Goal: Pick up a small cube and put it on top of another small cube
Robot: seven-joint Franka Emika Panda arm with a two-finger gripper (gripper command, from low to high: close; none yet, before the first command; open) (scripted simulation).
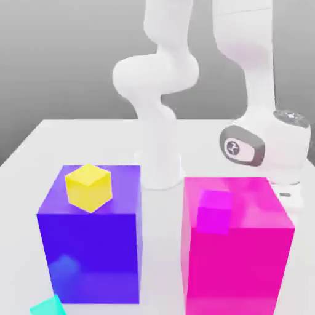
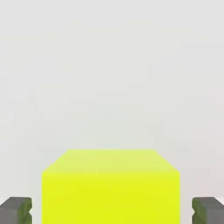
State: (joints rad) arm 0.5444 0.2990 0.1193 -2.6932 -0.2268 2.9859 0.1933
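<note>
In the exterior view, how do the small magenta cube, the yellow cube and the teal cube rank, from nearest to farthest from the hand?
The hand is low behind the pink block, at the exterior view's right.
1. small magenta cube, on the pink block.
2. yellow cube, on the purple block, left.
3. teal cube, low at the front left.

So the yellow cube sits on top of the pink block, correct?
Not quite. The yellow cube sits on top of the purple block, not the pink block. The exterior view shows it, at that view's left.
</note>
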